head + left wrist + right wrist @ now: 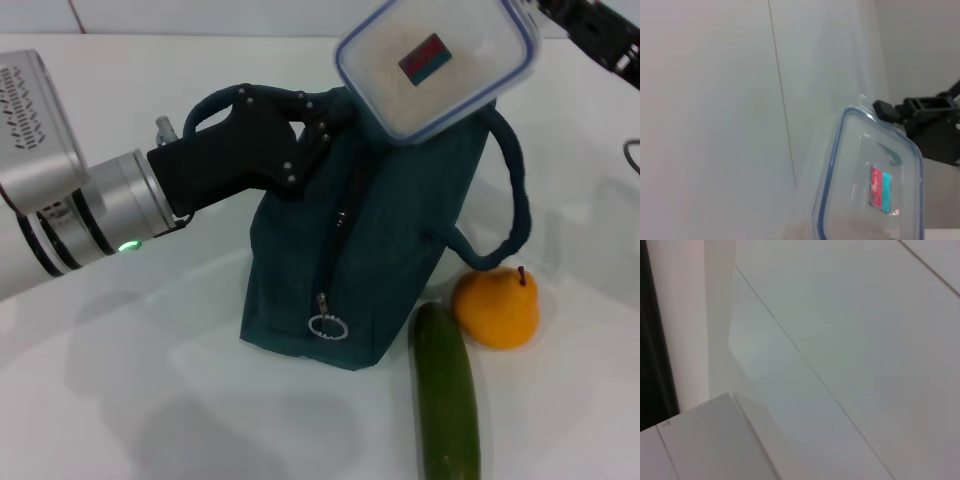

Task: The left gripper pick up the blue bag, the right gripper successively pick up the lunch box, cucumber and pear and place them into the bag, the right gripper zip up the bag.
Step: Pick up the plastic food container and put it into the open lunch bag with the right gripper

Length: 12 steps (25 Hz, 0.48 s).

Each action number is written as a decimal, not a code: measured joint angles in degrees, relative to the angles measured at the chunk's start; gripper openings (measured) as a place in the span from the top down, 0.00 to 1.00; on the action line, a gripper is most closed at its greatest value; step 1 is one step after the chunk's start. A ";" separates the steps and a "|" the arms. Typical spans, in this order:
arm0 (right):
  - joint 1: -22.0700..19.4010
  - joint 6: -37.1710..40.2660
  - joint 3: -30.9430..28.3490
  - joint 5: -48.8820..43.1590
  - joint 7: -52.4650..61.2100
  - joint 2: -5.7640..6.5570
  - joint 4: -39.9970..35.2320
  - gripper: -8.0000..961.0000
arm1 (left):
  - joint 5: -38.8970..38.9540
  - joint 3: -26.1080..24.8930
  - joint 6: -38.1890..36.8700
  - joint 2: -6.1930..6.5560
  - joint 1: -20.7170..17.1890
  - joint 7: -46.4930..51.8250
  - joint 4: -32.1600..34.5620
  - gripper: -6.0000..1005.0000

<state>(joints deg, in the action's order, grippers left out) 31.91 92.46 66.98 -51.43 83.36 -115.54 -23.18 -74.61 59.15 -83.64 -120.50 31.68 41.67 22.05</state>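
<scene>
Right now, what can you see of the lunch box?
The lunch box is a rounded-rectangular container of clear plastic with a blue-rimmed lid and a red-and-teal sticker at the lid's centre. It looks empty. It hangs tilted in the air above the open top of the blue bag, lid facing the head camera. The right gripper grips its far edge; the left wrist view shows it too.

matt dark-teal cloth on the bag [345, 255], with a metal ring pull [328, 327]. clear glossy plastic for the lunch box [440, 62], blue-rimmed. smooth waxy skin on cucumber [446, 395] and pear [497, 307]; smooth white counter [120, 400].
</scene>
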 joint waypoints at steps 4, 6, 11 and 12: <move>-1.75 0.73 -0.09 -0.03 -0.58 0.05 -0.05 0.82 | 0.03 0.00 0.18 0.01 0.63 -0.01 -0.57 0.95; -2.63 1.63 -0.25 -0.12 -0.58 0.10 -0.06 0.81 | 0.22 0.00 0.19 0.05 0.74 -0.02 -0.66 0.95; -5.19 3.17 -0.40 -0.26 -0.59 0.20 -0.38 0.81 | 0.42 0.00 0.56 0.07 0.73 -0.02 -0.73 0.95; -5.57 3.22 -0.40 -0.26 -0.64 0.27 -0.39 0.81 | 0.43 0.00 0.63 0.08 0.73 -0.01 -0.74 0.95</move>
<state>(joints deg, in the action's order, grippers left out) 26.34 95.68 66.57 -51.69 82.73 -115.27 -23.57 -74.19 59.15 -83.00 -120.42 32.41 41.66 21.32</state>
